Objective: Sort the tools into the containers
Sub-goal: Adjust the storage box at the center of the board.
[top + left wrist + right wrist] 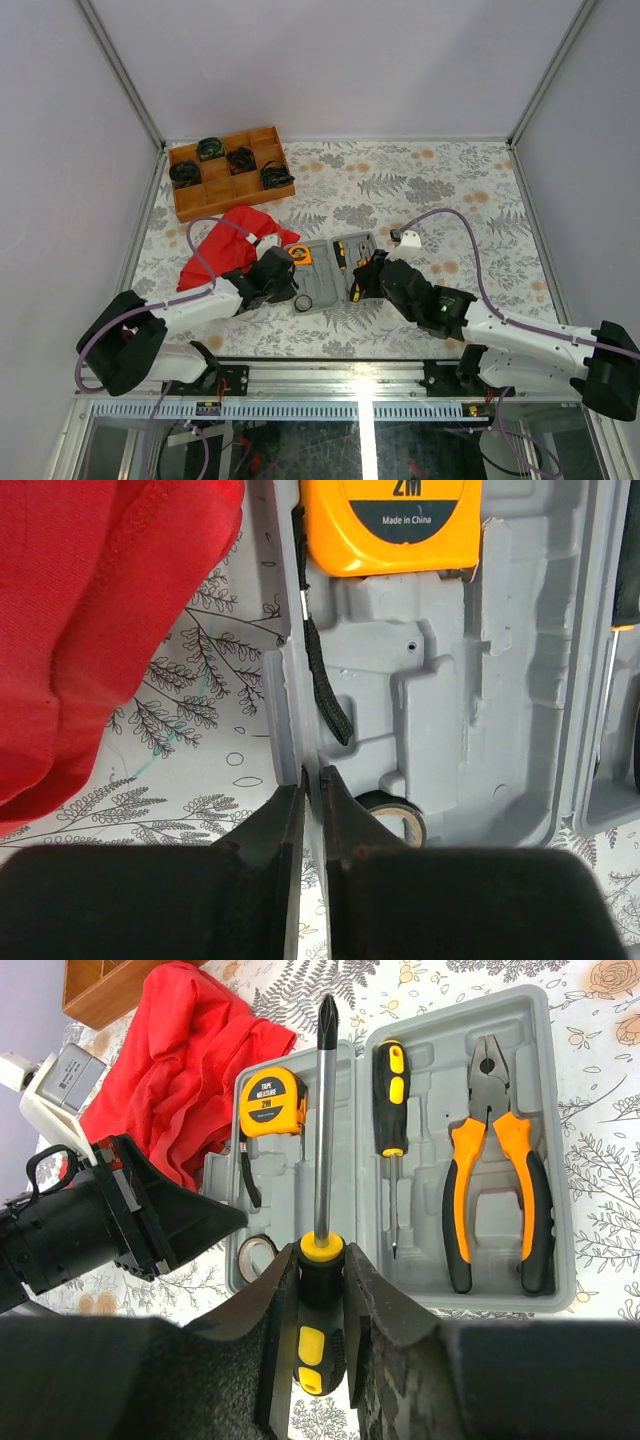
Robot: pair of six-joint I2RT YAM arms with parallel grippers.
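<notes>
The grey case lies open in the middle of the table. Orange-and-black pliers, a short black-yellow screwdriver and an orange tape measure rest in its recesses. My right gripper is shut on the black-yellow handle of a long screwdriver, whose shaft points out over the case's middle. My left gripper is pinched shut on the case's left rim, just below the tape measure and its black strap.
A red cloth lies bunched against the case's left side. A tape roll sits in the case's near-left corner. A brown wooden tray with black coiled bundles stands at the back left.
</notes>
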